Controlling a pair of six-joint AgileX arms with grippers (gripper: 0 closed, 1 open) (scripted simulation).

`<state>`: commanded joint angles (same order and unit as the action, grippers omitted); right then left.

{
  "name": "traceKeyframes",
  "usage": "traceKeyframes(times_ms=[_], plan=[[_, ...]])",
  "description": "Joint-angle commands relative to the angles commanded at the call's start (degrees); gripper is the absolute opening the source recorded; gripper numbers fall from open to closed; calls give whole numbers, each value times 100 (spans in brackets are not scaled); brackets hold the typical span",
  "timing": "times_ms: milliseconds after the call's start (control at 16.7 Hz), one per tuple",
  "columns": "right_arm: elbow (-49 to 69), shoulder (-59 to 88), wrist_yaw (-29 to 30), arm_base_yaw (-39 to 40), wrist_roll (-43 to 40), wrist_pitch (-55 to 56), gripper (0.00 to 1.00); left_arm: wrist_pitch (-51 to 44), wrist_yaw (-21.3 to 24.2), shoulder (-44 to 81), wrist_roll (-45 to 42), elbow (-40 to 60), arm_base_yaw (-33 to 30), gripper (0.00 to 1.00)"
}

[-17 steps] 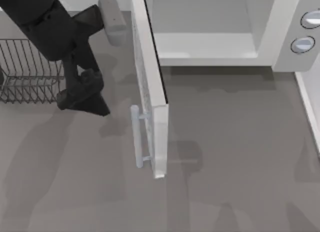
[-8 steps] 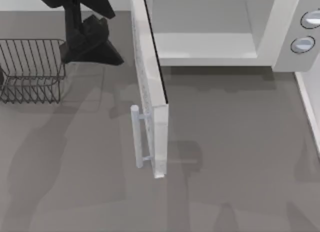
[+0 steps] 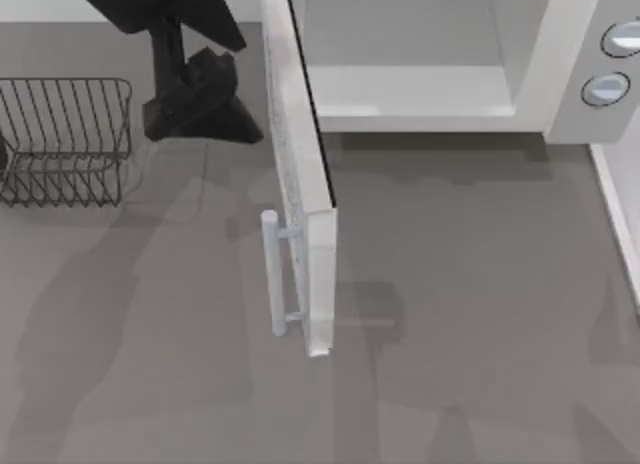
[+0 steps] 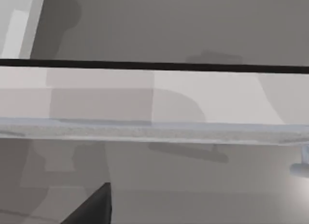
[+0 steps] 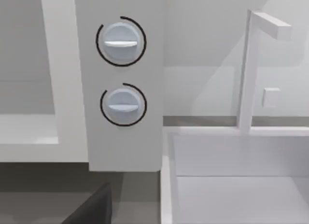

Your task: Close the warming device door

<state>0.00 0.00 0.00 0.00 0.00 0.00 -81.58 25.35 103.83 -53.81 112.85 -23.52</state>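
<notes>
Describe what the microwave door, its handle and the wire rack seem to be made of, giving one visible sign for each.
Door: looks like matte white plastic or painted metal around a translucent greyish window, perhaps glass.
Handle: smooth pale grey bar, plastic or brushed metal; the look leaves it open.
Wire rack: thin dark crossing rods, probably coated metal wire.

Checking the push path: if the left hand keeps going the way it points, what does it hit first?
Most likely the door: the left wrist view looks down on its top edge, nothing between. In the top view the left hand sits just beside it. Depth is unclear.
</notes>
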Motion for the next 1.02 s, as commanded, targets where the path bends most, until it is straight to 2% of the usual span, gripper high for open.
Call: traceKeyframes(times_ms=[360, 720, 1020], plan=[[0, 0, 0, 0, 0, 0, 100, 1314, -115, -27, 382, -1165, -364, 100], [0, 0, 0, 0, 0, 0, 100, 1511, -135, -25, 443, -1353, -427, 100], [0, 0, 0, 0, 0, 0, 100, 1511, -135, -25, 443, -1353, -427, 62]])
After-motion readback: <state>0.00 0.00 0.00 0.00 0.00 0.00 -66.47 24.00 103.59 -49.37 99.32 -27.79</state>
